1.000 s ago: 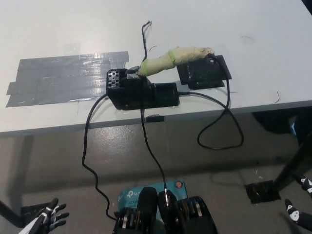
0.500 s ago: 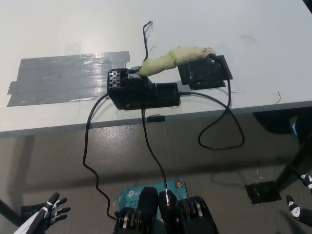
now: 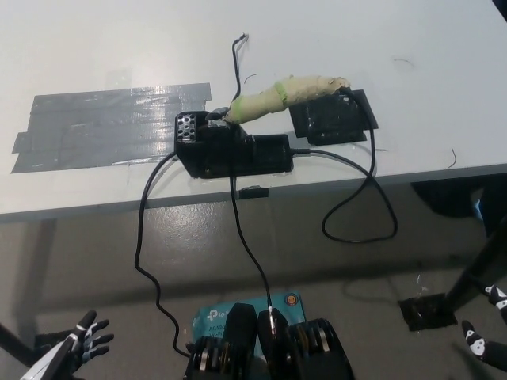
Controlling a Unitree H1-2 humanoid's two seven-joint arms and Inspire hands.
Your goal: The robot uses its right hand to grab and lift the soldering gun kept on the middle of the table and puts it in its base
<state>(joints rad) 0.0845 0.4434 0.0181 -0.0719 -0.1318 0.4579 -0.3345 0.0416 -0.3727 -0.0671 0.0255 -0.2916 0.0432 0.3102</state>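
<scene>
The soldering gun [image 3: 287,93], wrapped in pale yellow-green tape, lies slanted on the white table [image 3: 95,47]. Its lower left end meets the top of the black base [image 3: 230,152] near the table's front edge. Its upper right end rests over a flat black plate [image 3: 333,119]. My black right hand [image 3: 482,336] hangs far below the table at the bottom right corner, mostly cut off, with its visible fingertips apart and nothing in it. My black left hand [image 3: 79,348] rests at the bottom left, open and holding nothing.
A patch of grey duct tape [image 3: 111,127] covers the table to the left of the base. Black cables [image 3: 360,214] loop from the base and the plate over the table's front edge down toward the floor. A thin wire [image 3: 235,59] runs up behind the gun.
Both hands have shifted only a few pixels low in the picture. The soldering gun, base and cables have not moved.
</scene>
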